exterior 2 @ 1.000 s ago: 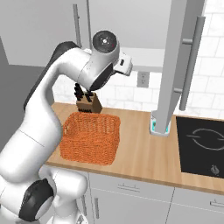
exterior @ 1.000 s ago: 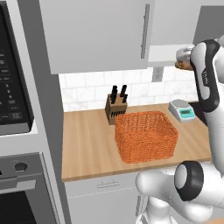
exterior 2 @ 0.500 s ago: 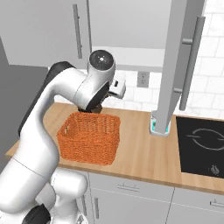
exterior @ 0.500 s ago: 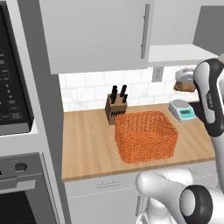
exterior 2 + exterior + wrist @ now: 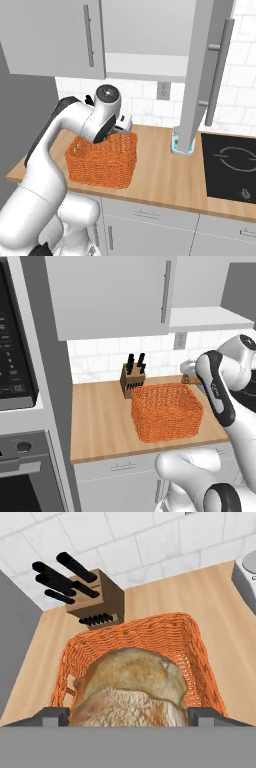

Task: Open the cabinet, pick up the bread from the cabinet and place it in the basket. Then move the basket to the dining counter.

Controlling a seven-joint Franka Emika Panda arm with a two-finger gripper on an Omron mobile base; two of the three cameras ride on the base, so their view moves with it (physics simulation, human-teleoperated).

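Bread [image 5: 131, 689] sits between the jaws in the hand view, golden-brown and filling the gap from one finger [image 5: 52, 717] across to the other. The jaws stand wide and grip the bread by its sides. The fingertips are mostly hidden behind the bun, so contact is read from how tightly it fills the gap; probable, not certain.

Below and beyond the bread lies the basket [image 5: 192, 647], orange wicker, open top facing the hand. The bread hangs over the basket's interior, nearer its near rim, and appears to be above the weave rather than resting on it.

Knife block [image 5: 95, 599] stands on the desk [image 5: 165, 599] just past the basket's far rim, dark handles slanting up and left, white tile wall behind it.

Left base view: basket [image 5: 167, 411] sits on the wood desk [image 5: 100, 421], knife block [image 5: 132, 378] touching or just beside its back left corner. The arm's wrist is over the basket's right back corner, with a brown patch of bread [image 5: 189, 379] showing there.

Right base view: basket [image 5: 102, 162] on the desk, arm bent over its back edge. The cabinet [image 5: 205, 75] door stands open, edge-on, with its silver handle [image 5: 217, 65] facing out.
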